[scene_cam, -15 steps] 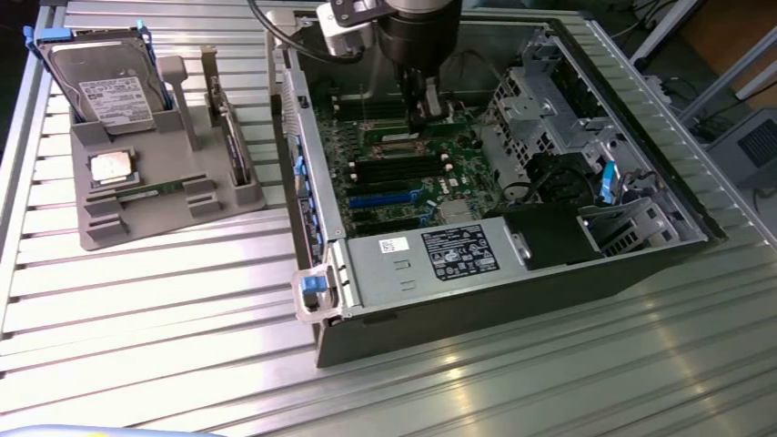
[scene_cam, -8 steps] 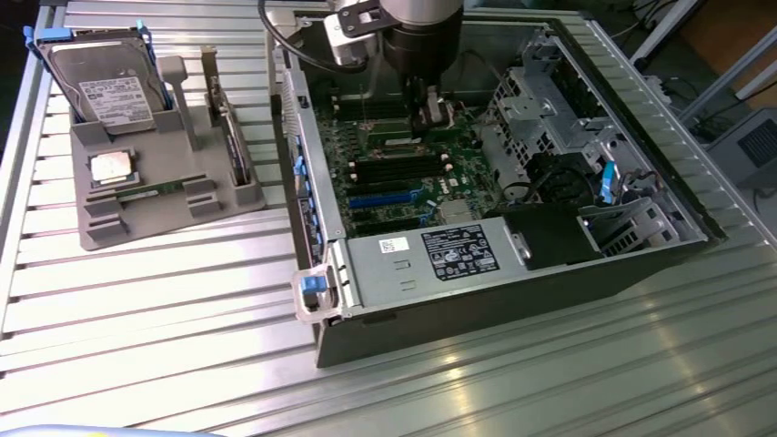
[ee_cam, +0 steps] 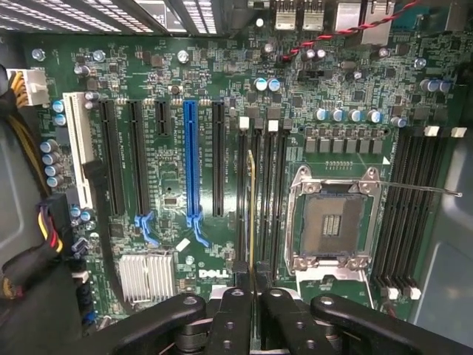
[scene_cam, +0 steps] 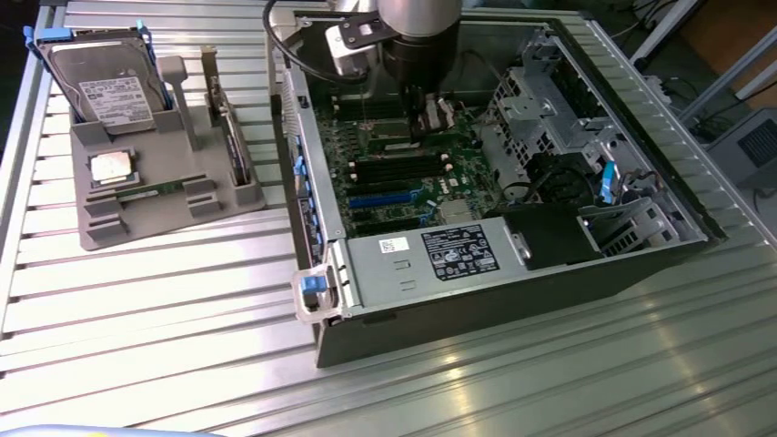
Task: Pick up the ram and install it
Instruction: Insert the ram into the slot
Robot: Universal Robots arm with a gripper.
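Jaws clamp the ram point(ee_cam: 251, 214) edge-on over the DELL-marked motherboard's point(ee_cam: 170, 200) memory slots point(ee_cam: 260, 194).

even bright overhead light; glare on ribbed table point(scene_cam: 510, 382); soft exterior view; sharp motherboard point(ee_cam: 170, 170) close-up.

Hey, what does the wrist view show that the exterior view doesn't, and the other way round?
Wrist view alone: the ram seen edge-on, held in the shut pincer over the black memory slots, beside the empty CPU socket, plus the blue expansion slot up close.

Exterior view alone: the grey parts tray with the hard drive and CPU chip, and the power supply.

Both: the green motherboard inside the open computer case.
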